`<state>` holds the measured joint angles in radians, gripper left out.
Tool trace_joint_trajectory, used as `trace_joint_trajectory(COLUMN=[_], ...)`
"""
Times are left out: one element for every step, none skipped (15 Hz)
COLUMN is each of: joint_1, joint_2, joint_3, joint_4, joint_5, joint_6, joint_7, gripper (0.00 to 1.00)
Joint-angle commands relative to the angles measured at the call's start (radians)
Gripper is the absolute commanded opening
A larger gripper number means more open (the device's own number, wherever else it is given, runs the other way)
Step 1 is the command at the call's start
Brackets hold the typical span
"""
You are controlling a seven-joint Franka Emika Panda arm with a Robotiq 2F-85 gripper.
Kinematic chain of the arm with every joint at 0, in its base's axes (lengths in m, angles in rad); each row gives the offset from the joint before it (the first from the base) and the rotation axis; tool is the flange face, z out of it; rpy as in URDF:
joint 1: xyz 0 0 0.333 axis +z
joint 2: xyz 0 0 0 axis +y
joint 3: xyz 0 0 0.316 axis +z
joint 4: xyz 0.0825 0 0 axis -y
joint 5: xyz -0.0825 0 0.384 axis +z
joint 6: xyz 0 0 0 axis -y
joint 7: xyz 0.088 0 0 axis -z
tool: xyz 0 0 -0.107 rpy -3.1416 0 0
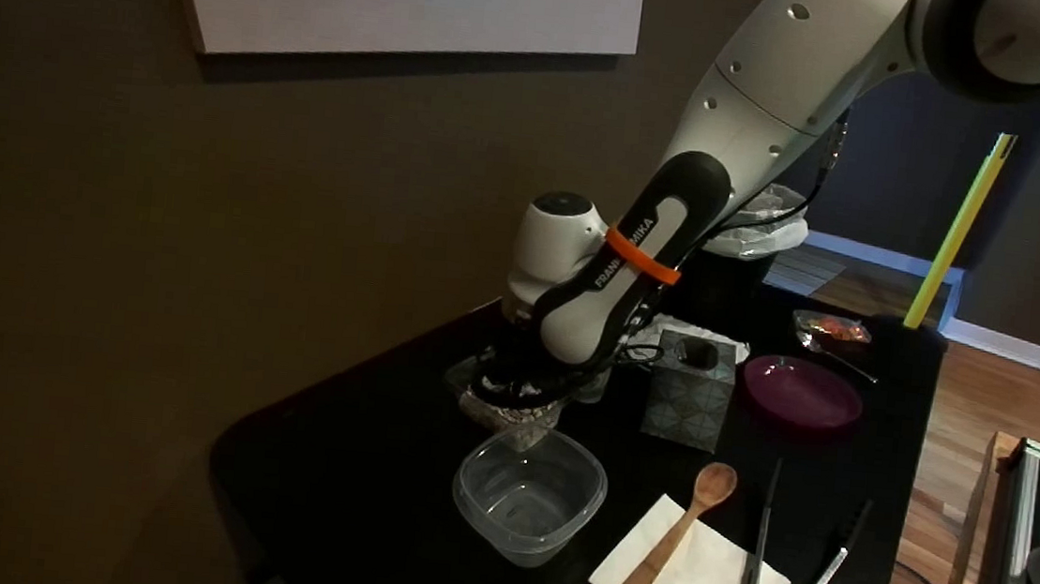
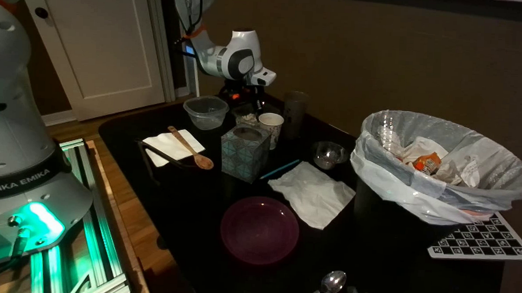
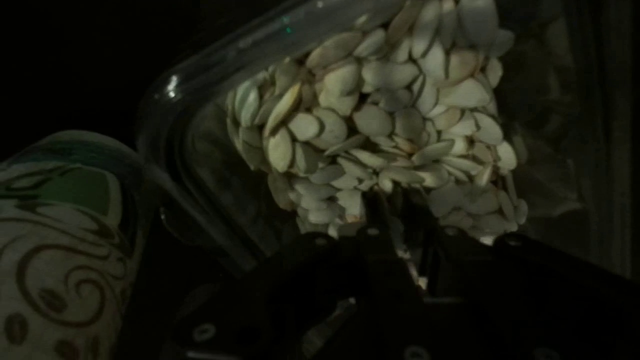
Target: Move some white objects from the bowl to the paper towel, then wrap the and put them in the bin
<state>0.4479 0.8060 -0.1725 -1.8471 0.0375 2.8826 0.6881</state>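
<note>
The white objects are pale flat seeds (image 3: 372, 120) in a clear plastic container (image 3: 180, 145), at the back of the table in both exterior views. My gripper (image 3: 394, 197) points down into it, tips among the seeds. The dark fingers stand close together with a narrow gap; whether they grip seeds is too dark to tell. The paper towel (image 2: 314, 195) lies flat between the tissue box and the bin, mostly hidden behind the box in an exterior view (image 1: 736, 347). The bin (image 2: 395, 187) is dark with a pale liner and holds crumpled waste; its liner (image 1: 760, 242) also shows behind the arm.
A patterned paper cup (image 3: 65, 250) stands close beside the seed container. A clear tub (image 1: 529, 495), a tissue box (image 2: 244, 157), a tall tumbler (image 2: 294, 115) and a small glass bowl (image 2: 329, 154) stand around. A napkin (image 1: 702, 581) with spoon, tongs and a maroon plate (image 2: 259, 230) lie nearby.
</note>
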Motion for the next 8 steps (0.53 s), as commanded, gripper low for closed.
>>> trace_joint_trajectory(joint_1=[0.031, 0.028, 0.029, 0.027, 0.022, 0.017, 0.01, 0.002], joint_2=[0.013, 0.009, 0.004, -0.002, -0.012, -0.029, -0.044, -0.066], joint_3=[-0.036, -0.034, -0.037, -0.035, -0.03, -0.024, -0.017, -0.008], joint_4=[0.019, 0.018, 0.016, 0.012, 0.007, -0.002, -0.01, -0.023], joint_5=[-0.001, 0.001, 0.001, 0.002, 0.003, 0.003, 0.004, 0.005], joint_6=[-0.009, -0.013, -0.014, -0.015, -0.018, -0.021, -0.022, -0.024], joint_7=[0.025, 0.022, 0.021, 0.019, 0.012, 0.005, -0.004, -0.015], gripper=[0.0, 0.0, 0.02, 0.01, 0.02, 0.02, 0.02, 0.02])
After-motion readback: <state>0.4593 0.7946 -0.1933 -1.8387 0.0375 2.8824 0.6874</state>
